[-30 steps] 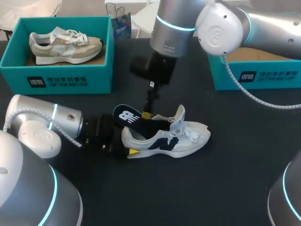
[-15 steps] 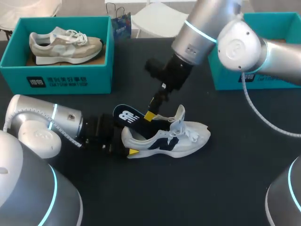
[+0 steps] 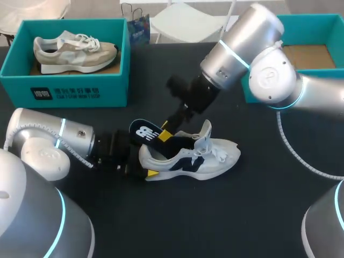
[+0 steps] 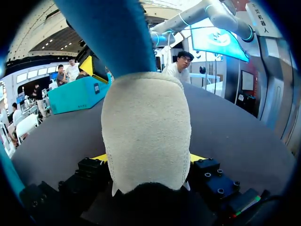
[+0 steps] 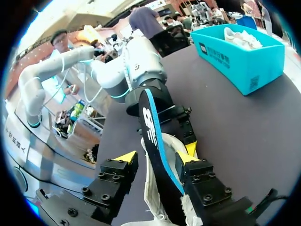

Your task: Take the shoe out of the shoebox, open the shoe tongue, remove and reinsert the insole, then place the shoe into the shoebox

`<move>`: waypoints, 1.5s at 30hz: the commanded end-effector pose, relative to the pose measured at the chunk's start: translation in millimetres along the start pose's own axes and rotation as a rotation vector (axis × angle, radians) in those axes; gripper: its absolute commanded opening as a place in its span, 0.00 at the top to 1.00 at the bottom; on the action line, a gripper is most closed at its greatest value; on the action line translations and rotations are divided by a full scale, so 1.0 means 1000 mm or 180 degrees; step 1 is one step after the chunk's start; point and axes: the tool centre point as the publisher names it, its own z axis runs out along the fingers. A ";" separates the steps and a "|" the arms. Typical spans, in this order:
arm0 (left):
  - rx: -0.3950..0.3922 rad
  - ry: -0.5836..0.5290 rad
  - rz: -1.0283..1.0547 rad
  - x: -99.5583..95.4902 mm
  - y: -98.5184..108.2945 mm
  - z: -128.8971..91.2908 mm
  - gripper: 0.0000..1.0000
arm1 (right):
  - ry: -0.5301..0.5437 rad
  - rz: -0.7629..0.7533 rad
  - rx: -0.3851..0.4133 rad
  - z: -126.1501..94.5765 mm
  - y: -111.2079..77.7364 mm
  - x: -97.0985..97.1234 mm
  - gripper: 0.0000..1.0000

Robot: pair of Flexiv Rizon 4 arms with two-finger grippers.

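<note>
Overhead, the white shoe (image 3: 199, 158) sits on the black table (image 3: 258, 209), toe toward my right, with the dark insole (image 3: 146, 132) slanting up out of its heel end. On the left wrist camera, my left gripper (image 4: 146, 159) is clamped on the shoe's heel, a yellow tip on either side. On the right wrist camera, my right gripper (image 5: 156, 157) straddles the insole with its fingers spread: one tip touches it, the other stands just apart.

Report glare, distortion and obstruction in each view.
Head view: even light, glare spots on the silver right arm. Left wrist view: the shoe heel looms close, blocking the middle. Right wrist view: the insole looks bowed by the fisheye.
</note>
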 end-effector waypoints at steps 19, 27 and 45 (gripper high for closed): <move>-0.0008 0.0004 0.0001 0.001 0.003 0.002 1.00 | 0.0317 -0.0165 0.0013 0.026 0.006 -0.004 1.00; -0.0008 0.0004 0.0001 0.001 0.003 0.002 1.00 | 0.0141 -0.0197 -0.0370 0.001 0.028 0.007 1.00; -0.0008 0.0004 0.0001 0.001 0.003 0.002 1.00 | -0.0188 -0.0279 -0.1124 -0.044 0.090 0.017 1.00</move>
